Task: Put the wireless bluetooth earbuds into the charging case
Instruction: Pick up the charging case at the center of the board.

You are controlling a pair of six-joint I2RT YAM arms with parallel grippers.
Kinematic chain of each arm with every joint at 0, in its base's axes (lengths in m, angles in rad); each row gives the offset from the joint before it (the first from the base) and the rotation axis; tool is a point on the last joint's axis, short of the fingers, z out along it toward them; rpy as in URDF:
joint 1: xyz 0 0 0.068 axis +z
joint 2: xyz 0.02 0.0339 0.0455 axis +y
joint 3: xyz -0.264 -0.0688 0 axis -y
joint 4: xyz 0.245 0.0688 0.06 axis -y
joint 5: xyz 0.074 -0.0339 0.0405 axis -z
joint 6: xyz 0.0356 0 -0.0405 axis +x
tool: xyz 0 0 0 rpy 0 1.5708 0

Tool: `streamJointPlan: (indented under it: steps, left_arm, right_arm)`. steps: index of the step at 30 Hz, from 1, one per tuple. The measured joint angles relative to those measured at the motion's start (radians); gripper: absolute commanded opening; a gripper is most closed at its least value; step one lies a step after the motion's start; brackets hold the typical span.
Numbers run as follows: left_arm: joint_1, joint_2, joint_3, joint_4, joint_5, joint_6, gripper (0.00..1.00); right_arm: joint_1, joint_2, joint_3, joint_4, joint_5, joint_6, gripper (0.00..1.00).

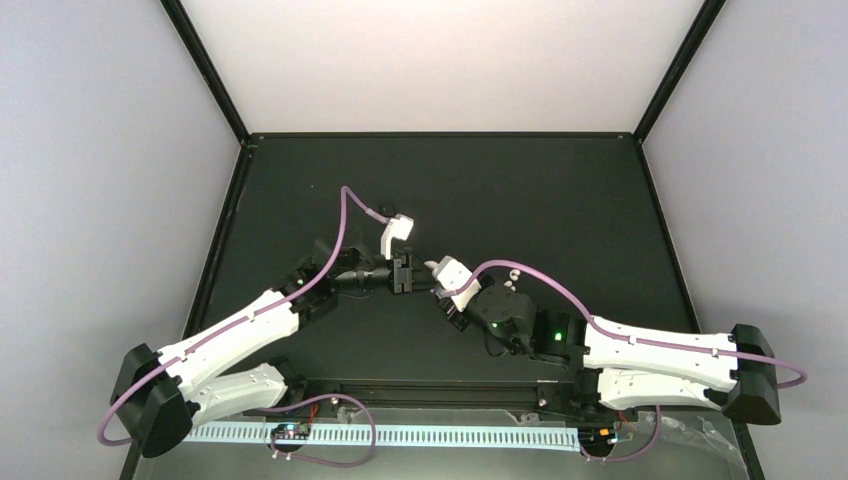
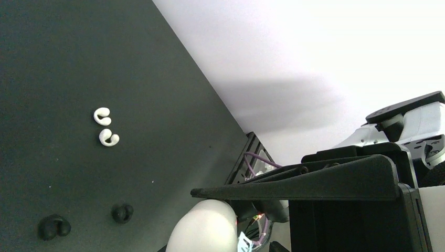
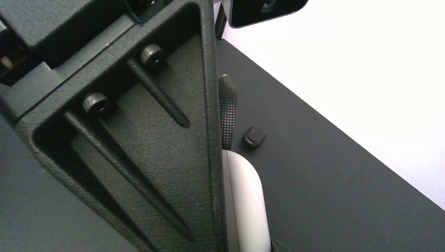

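A white charging case [image 2: 205, 231] hangs above the mat between both grippers. My left gripper [image 2: 181, 223] is shut on it, its upper finger [image 2: 294, 184] pressing on the case's rounded top. My right gripper [image 3: 239, 157] is shut on the same case [image 3: 246, 205], which lies flat against the inner face of the big finger [image 3: 157, 147]. The case's lid seam is closed. Two white earbuds [image 2: 105, 127] lie on the mat ahead of the left gripper, and two black earbuds [image 2: 54, 227] lie nearer. In the top view the grippers [image 1: 405, 272] [image 1: 447, 300] meet mid-table.
A small black oval case [image 3: 253, 137] lies on the mat beyond the right gripper. The black mat [image 1: 560, 200] is bounded by white walls at the back and sides. Purple cables [image 1: 345, 215] loop over both arms.
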Motion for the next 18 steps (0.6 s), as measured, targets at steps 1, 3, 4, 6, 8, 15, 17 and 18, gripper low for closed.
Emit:
streamJointPlan:
  steps: [1, 3, 4, 6, 8, 15, 17, 18]
  left_arm:
    - [0.000, 0.000, -0.002, 0.002, 0.000, -0.003, 0.43]
    - [0.000, 0.000, -0.006, 0.005, 0.000, -0.005, 0.43]
    - [0.000, 0.000, -0.007, 0.006, 0.000, -0.007, 0.42]
    - [0.000, 0.000, -0.009, 0.006, 0.000, -0.009, 0.38]
    - [0.000, 0.000, -0.011, 0.006, -0.001, -0.010, 0.33]
    - [0.000, -0.001, -0.019, 0.005, -0.013, -0.009, 0.26]
    - [0.000, -0.001, -0.020, 0.005, -0.015, -0.009, 0.22]
    - [0.000, -0.001, -0.020, 0.005, -0.015, -0.009, 0.21]
  right_arm:
    - [0.000, 0.000, -0.001, 0.000, 0.000, 0.000, 0.39]
    - [0.000, 0.000, -0.003, 0.000, 0.003, 0.000, 0.40]
    - [0.000, 0.000, -0.004, 0.000, 0.004, 0.000, 0.40]
    - [0.001, 0.000, -0.006, 0.001, 0.006, 0.000, 0.40]
    - [0.001, 0.000, -0.008, 0.001, 0.008, 0.000, 0.40]
    - [0.002, -0.002, -0.008, -0.001, 0.006, 0.000, 0.41]
    - [0.002, -0.003, -0.008, -0.001, 0.006, 0.000, 0.42]
    - [0.002, -0.005, -0.008, -0.001, 0.005, 0.000, 0.43]
